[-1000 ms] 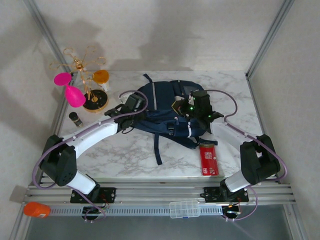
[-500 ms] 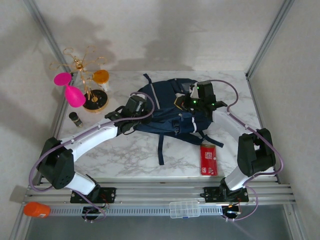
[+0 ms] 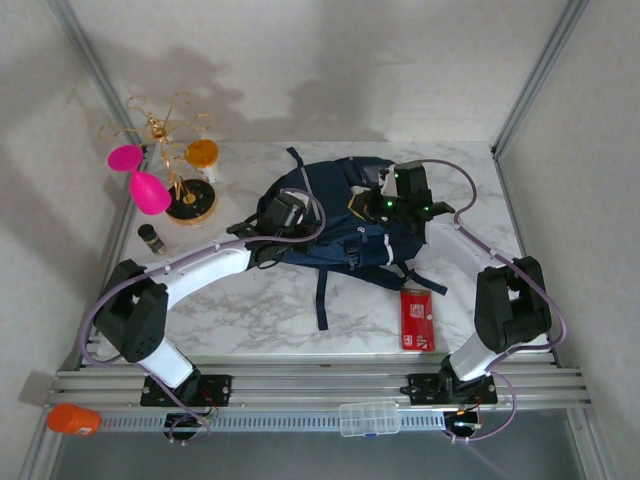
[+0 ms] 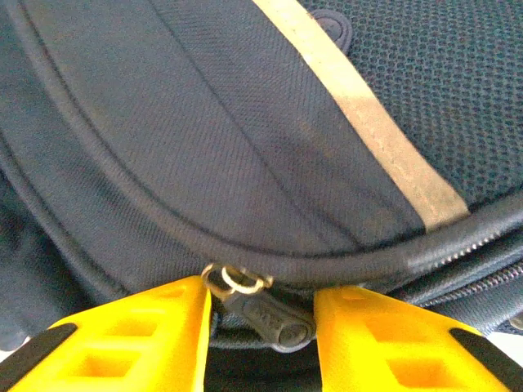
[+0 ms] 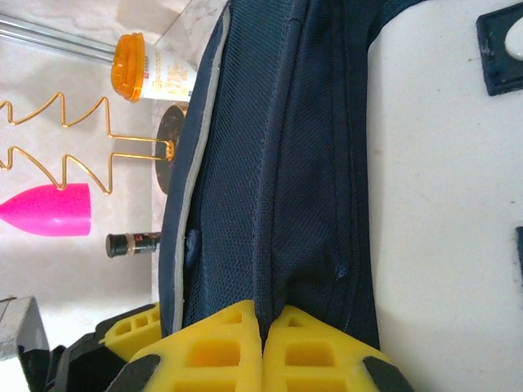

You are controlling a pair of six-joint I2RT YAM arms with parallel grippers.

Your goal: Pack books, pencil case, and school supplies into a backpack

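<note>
The dark navy backpack (image 3: 340,215) lies at the middle back of the marble table (image 3: 250,310), its white trim stripe and mesh close up in the left wrist view (image 4: 204,122) and the right wrist view (image 5: 278,163). My left gripper (image 3: 283,212) (image 4: 261,327) is at the pack's left side, open, with a black zipper pull (image 4: 265,314) and its metal ring in the gap between the yellow fingers. At the pack's upper right my right gripper (image 3: 385,205) (image 5: 263,327) is shut on a fold of the navy fabric. The books are out of view.
A red flat pack (image 3: 417,318) lies on the table front right of the backpack. At the back left stand a gold wire rack with pink cups (image 3: 150,180), an orange-capped bottle (image 3: 203,157) and a small dark bottle (image 3: 151,238). A clear compartment box (image 3: 360,418) rests on the front rail.
My left gripper has slid right along the backpack's edge and opened around the zipper pull. The right gripper pulled the fabric up and back, then held still.
</note>
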